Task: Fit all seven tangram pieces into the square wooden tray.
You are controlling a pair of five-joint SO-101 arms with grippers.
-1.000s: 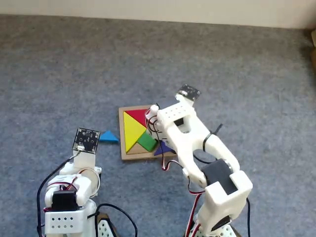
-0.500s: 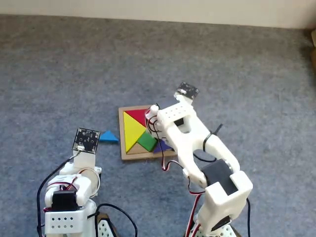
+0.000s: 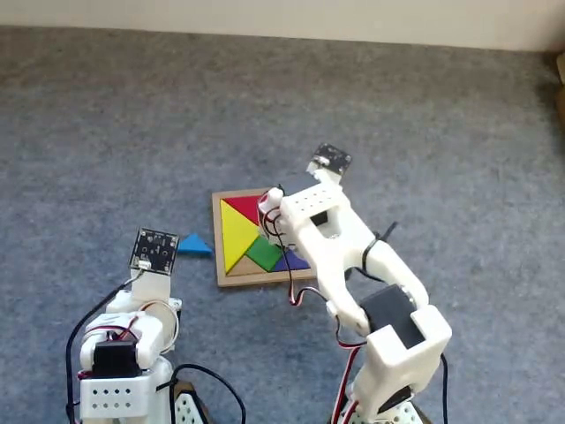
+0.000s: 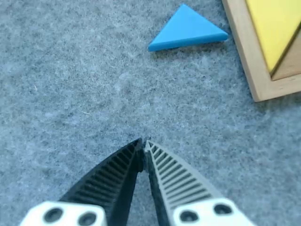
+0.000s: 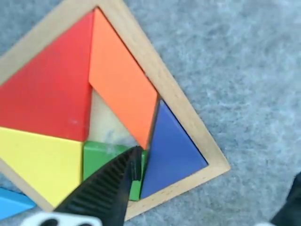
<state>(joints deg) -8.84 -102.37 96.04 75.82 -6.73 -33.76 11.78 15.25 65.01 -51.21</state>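
The left gripper (image 4: 143, 145) is clenched shut, its two dark ribbed fingers (image 4: 174, 176) meeting at the tips. It holds nothing and hangs over bare carpet (image 3: 424, 132). The right gripper (image 5: 135, 157) is down over the tray, at the seam between the green square (image 5: 99, 157) and the dark blue triangle (image 5: 169, 146). Whether it is open, closed or touching them cannot be told.

From above, the square wooden tray (image 3: 217, 256) lies near the middle of the carpet, with the right arm (image 3: 353, 256) reaching over its 3 o'clock side. Inside it, a large yellow triangle (image 3: 237, 237) fills the 9 o'clock side and a large red triangle (image 3: 247, 208) the 12 o'clock side. The green square sits toward 6 o'clock and the dark blue triangle lies in the 5 o'clock corner. An orange parallelogram (image 5: 122, 84) lies along the rim, touching the red and dark blue pieces. A small triangle of bare wood (image 5: 104, 123) shows between red, orange and green, and another bare patch sits at the 7 o'clock corner. A light blue triangle (image 3: 194, 246) lies flat on the carpet at 9 o'clock from the tray, just beside it but apart.

The tray is pale wood with a raised rim. The pieces are flat, matte and sharp-edged. The carpet is grey, short-piled and felt-like.
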